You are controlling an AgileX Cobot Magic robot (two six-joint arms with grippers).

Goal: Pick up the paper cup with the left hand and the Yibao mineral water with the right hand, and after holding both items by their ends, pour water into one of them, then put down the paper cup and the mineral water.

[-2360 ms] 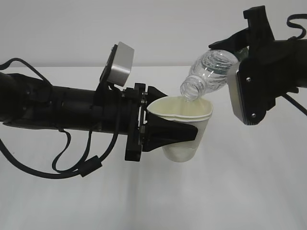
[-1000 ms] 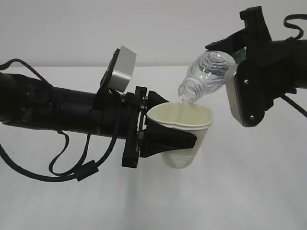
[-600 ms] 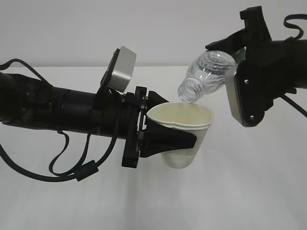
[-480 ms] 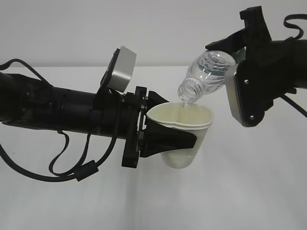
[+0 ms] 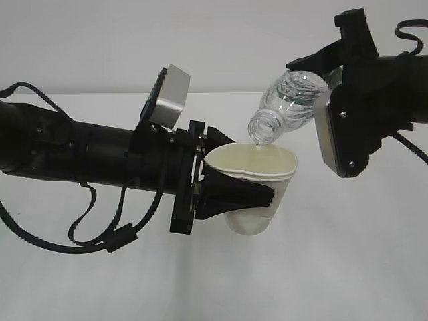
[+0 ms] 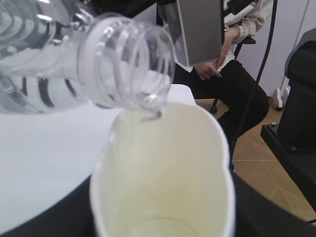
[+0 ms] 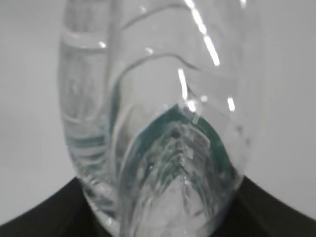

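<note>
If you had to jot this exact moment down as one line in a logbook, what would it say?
phase: pouring | left gripper: holds white paper cup | right gripper: tilts clear ribbed plastic bottle, mouth over rim | water dripping into cup

Left arm extends level from the left, wrist camera on top. Left gripper clamps the paper cup from both sides, holding it upright off the table. Right arm reaches in from upper right. Right gripper grips the Yibao mineral water by its base, mouth tilted down-left over the cup's rim.
</note>
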